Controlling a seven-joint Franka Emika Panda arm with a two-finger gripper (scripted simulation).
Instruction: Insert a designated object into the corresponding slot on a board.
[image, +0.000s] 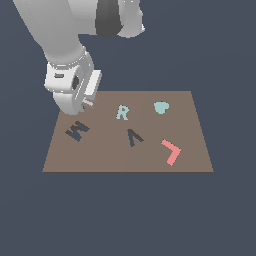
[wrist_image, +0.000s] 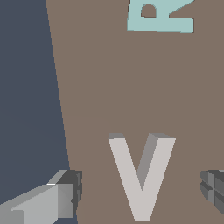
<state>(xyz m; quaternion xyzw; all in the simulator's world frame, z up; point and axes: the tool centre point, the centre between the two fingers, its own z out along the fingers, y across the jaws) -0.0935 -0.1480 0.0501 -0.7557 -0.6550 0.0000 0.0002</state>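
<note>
Grey V piece (wrist_image: 141, 175) flat on brown board (wrist_image: 96, 87) | hand (wrist_image: 140, 192) spread, straddling it, untouched

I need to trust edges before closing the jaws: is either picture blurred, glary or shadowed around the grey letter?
Exterior view: sharp, flat even light, no glare or cast shadows, but the arm hides the grey letter. Wrist view: crisp edges, no glare; the grey letter shows only soft shading on its side faces, the teal R is cut by the frame, and the jaws stand open either side.
</note>
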